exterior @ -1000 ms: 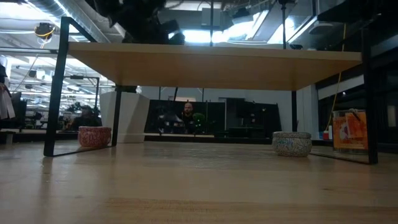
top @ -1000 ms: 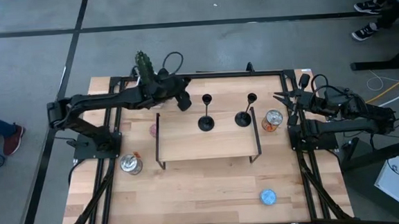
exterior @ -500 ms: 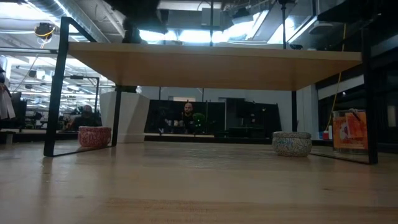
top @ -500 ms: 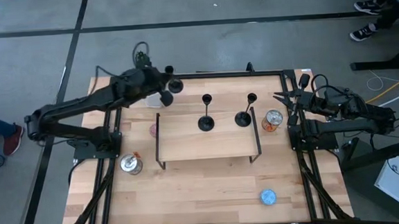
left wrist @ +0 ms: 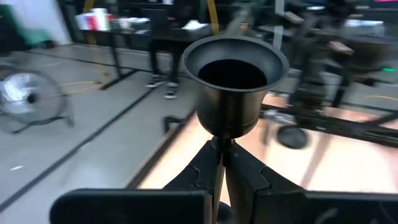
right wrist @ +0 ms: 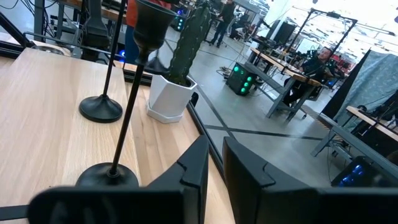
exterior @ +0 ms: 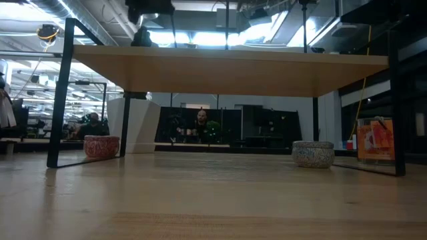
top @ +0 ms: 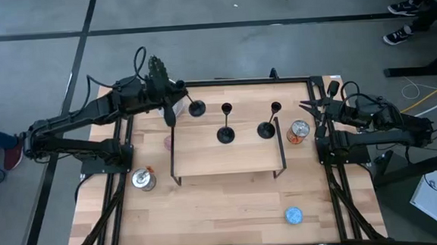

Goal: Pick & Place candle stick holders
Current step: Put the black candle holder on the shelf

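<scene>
A wide workshop floor surrounds the wooden bench [top: 208, 207], and a low wooden shelf [top: 228, 158] on black legs stands across its middle. Over at the left, the left gripper [top: 173, 104] is clamped on the stem of a holder [left wrist: 235, 81], whose base [top: 196, 108] hangs out past the shelf's far left corner. In the last second the arm has drawn back off the shelf's far edge and swung round, so the holder now lies tilted instead of upright, its cup toward the wrist. I judge this a carry in progress, with the set-down still to come. On the shelf, two more holders stand upright and apart: the middle holder [top: 225, 133] and the right holder [top: 267, 128]; neither has moved. At the far right, the right gripper [top: 314, 108] waits beside a can [top: 299, 131], fingers nearly together on nothing.
</scene>
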Available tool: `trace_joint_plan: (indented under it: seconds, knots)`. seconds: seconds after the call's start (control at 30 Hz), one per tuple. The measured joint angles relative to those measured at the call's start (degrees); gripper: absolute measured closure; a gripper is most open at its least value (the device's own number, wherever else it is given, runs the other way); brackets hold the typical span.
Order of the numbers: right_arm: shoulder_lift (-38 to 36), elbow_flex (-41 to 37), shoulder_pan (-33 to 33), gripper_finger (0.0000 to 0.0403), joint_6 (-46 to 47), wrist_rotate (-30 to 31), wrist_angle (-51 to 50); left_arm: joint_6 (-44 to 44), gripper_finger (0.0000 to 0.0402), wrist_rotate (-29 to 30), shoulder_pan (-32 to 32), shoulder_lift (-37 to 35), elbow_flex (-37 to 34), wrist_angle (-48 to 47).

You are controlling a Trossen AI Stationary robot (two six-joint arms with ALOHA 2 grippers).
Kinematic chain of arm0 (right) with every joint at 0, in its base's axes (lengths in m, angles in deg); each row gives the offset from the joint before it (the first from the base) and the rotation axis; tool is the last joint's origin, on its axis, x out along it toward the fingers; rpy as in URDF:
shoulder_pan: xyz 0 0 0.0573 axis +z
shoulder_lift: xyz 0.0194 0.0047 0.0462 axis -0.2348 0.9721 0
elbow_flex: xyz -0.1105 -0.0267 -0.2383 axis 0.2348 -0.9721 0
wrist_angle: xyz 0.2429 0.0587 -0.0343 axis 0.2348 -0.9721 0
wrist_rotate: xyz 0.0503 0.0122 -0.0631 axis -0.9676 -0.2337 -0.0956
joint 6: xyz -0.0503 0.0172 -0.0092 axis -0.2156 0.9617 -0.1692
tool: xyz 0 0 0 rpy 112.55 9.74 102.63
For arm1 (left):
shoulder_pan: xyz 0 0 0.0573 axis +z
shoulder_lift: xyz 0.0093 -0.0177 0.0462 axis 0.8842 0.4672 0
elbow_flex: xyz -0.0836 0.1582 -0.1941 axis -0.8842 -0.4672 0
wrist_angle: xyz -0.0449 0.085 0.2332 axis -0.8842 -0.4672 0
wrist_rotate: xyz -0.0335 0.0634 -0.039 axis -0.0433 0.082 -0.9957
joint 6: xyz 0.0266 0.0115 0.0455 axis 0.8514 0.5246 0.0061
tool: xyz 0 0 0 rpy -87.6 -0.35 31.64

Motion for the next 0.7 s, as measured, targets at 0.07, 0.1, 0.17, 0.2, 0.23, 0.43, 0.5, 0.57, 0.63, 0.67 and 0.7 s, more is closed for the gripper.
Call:
trace_joint_plan:
  seconds: [0.07,0.1,0.17,0.2,0.23,0.43,0.5,0.57,0.63,0.67,0.7]
  knots:
    - [0.0,0.0,-0.02,0.035,0.0,0.0,0.0,-0.01,0.039,-0.95,-1.49,-0.01,0.0,-0.08]
    - [0.0,0.0,-0.01,0.035,-0.01,0.0,0.0,-0.02,0.039,-0.99,-2.26,-0.14,0.0,-0.39]
    - [0.0,0.0,-0.02,0.035,-0.01,0.0,0.0,-0.34,0.039,-0.97,-3.83,-0.82,0.0,-1.76]
    - [0.0,0.0,-0.01,0.035,-0.01,0.0,0.0,-0.51,0.039,-0.97,-4.63,-1.26,0.0,-2.21]
    - [0.0,0.0,-0.02,0.035,-0.01,0.0,0.0,-0.78,0.039,-1.11,-5.51,-1.67,0.0,-2.9]
    - [0.0,0.0,-0.01,0.035,0.0,0.0,0.0,-3.45,0.0389,-3.15,-10.77,-3.51,0.0,-5.63]
    - [0.0,0.0,-0.02,0.035,-0.01,0.0,0.0,-3.46,0.0389,-3.31,-12.36,-3.86,0.0,-6.36]
    - [0.0,0.0,-0.01,0.035,-0.01,0.0,0.0,-3.48,0.0389,-2.62,-13.6,-3.87,0.0,-7.61]
    - [0.0,0.0,-0.01,0.035,-0.01,0.0,0.0,-3.53,0.0389,-1.28,-14.5,-3.85,0.0,-9.22]
    - [0.0,0.0,0.0,0.035,-0.01,0.0,0.0,-3.67,0.0389,-0.56,-14.8,-3.8,0.0,-10.02]
    - [0.0,0.0,-0.02,0.035,0.01,0.0,-0.02,-3.92,0.0389,0.15,-15.0,-3.53,0.0,-10.6]
